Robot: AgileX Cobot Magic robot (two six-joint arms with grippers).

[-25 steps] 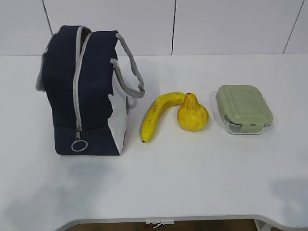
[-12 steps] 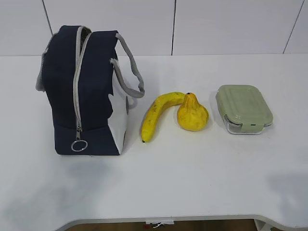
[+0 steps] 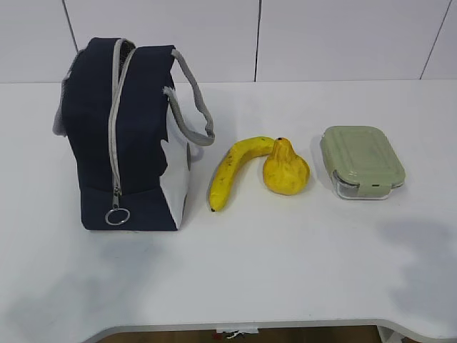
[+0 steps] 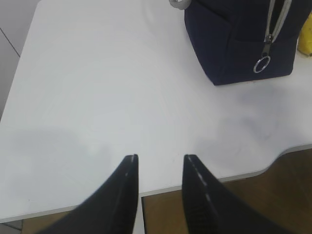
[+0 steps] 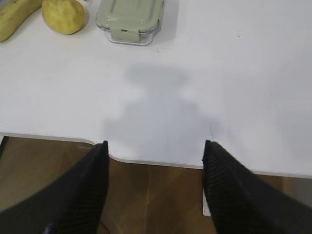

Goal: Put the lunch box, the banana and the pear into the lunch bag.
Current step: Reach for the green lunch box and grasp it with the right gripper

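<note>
The navy lunch bag (image 3: 128,136) stands at the left of the white table, zipper open with its ring pull (image 3: 117,216) low on the front; it also shows in the left wrist view (image 4: 239,39). The banana (image 3: 232,169) lies right of the bag, touching the pear (image 3: 285,170). The lunch box (image 3: 361,161) with its sage-green lid sits further right. The right wrist view shows the lunch box (image 5: 129,18), pear (image 5: 63,15) and banana (image 5: 14,17). My left gripper (image 4: 160,157) is open and empty over the table's front left edge. My right gripper (image 5: 155,143) is open wide and empty over the front right edge.
The table's front edge (image 3: 243,327) has a curved cutout. A white panelled wall (image 3: 321,36) stands behind the table. Neither gripper shows in the exterior view; only faint shadows fall on the table at front left and front right.
The shadow on the table at front right has grown and shifted toward the back. The bag, fruit and box have not moved.
</note>
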